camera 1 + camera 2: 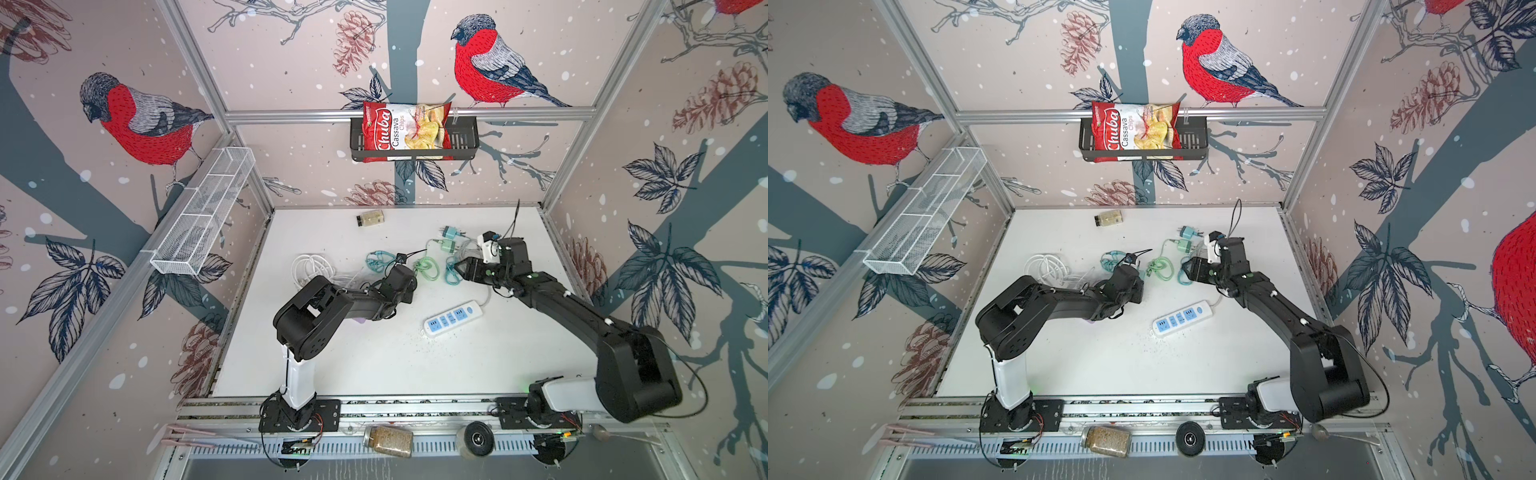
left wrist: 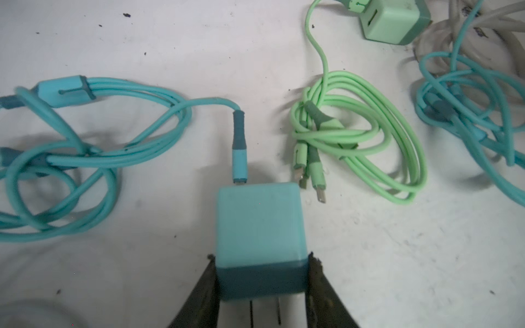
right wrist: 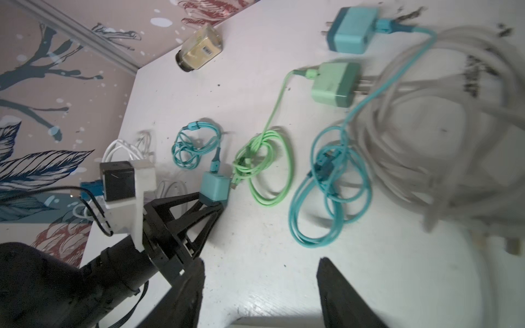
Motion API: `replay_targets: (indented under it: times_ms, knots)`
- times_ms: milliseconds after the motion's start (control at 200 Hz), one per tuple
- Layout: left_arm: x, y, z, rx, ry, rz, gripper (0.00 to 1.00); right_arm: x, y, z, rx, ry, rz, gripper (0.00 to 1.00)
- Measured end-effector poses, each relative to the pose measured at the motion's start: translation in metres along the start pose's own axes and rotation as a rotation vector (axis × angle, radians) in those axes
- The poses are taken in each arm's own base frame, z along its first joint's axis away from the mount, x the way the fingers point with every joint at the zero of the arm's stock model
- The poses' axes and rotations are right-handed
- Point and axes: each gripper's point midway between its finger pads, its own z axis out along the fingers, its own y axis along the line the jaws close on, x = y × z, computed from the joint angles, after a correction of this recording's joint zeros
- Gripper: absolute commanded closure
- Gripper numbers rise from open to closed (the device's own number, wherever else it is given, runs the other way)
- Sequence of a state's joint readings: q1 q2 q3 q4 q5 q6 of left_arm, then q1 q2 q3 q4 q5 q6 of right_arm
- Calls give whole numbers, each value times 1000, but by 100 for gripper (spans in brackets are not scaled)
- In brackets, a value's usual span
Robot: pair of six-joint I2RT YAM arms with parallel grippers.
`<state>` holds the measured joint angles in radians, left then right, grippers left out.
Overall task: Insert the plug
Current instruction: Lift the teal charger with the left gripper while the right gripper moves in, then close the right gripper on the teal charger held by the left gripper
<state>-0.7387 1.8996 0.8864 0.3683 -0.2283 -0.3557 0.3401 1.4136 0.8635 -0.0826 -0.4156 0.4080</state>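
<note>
– Two claws are showing in the top views; which one is doing the work?

– The left claw (image 2: pixel 260 264) is clenching the plug (image 2: pixel 260 221), a teal cube, by its dark base. Its prongs are pointing back toward the wrist, between the fingers.

– So where is the plug sitting?

– Low over the table (image 1: pixel 374 365), among the coiled cables, with its teal cable (image 2: pixel 99 159) running out of its far face and the green cable (image 2: pixel 355 136) just beside it. Whether it is resting on the table or hanging just clear of it is hard to tell. The power strip (image 1: pixel 453 318) is lying well apart from it, nearer the front, between the two arms.

– Which step is that, then?

– Probably the pickup: the plug is gripped but not yet carried to the strip. The next move is likely calling for a lift, a swing over to a socket and a turn to bring the prongs down. With the prongs facing the wrist, a regrasp may be needed.

– And the arms?

– The left arm is bending at the elbow, its forearm reaching toward the middle. The right arm is stretching forward, its claw (image 3: pixel 261 261) released, empty and hovering near another teal coil.
</note>
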Motion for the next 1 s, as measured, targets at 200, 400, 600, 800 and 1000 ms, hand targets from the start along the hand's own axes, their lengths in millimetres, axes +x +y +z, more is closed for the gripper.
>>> replay_targets:
  times_ms: [200,400,600,800,1000]
  knots:
    - [12,-6,-14,88,-46,62,100,17,39,35,-73,141,-72,40]
    - [19,-7,-22,132,-83,99,100,35,62,68,-100,249,-118,43]
    - [15,-7,-43,167,-149,118,100,38,68,88,-101,296,-135,43]
    - [10,-8,-61,202,-245,164,100,37,78,97,-145,322,-131,43]
    - [14,-15,-80,244,-370,270,100,38,89,94,-202,342,-125,43]
